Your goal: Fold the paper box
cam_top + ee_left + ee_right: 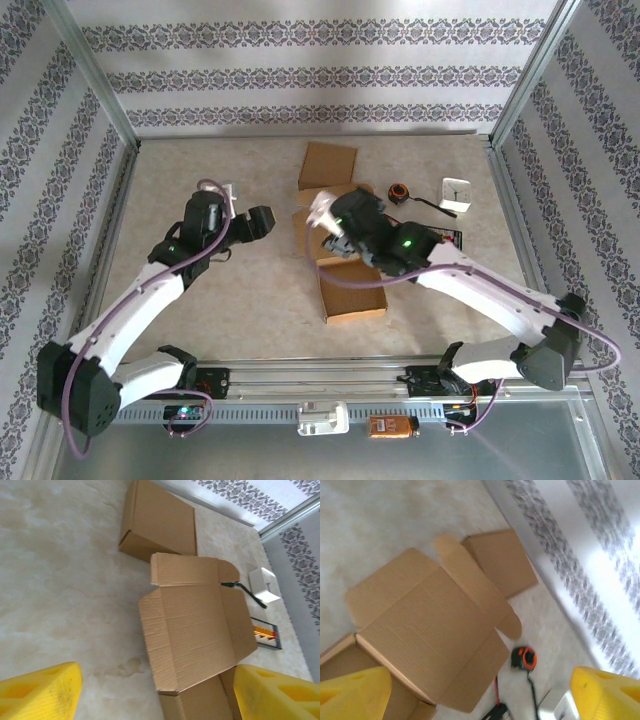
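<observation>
Yellow jaws of both arms are hanging wide and empty near the unfolded brown corrugated cardboard box (192, 630); it is seeming light yet stiff, best pinched at a flap edge (186, 570)

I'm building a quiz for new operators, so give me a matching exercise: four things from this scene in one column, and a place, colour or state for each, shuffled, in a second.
Things:
1. paper box
2. second carton
3. tape measure
4. right claw

Descriptions:
a. black and orange
b. open, holding nothing
c. lid open, flaps unfolded
d. closed, farthest back

Pairs: 1-c, 2-d, 3-a, 4-b
</observation>
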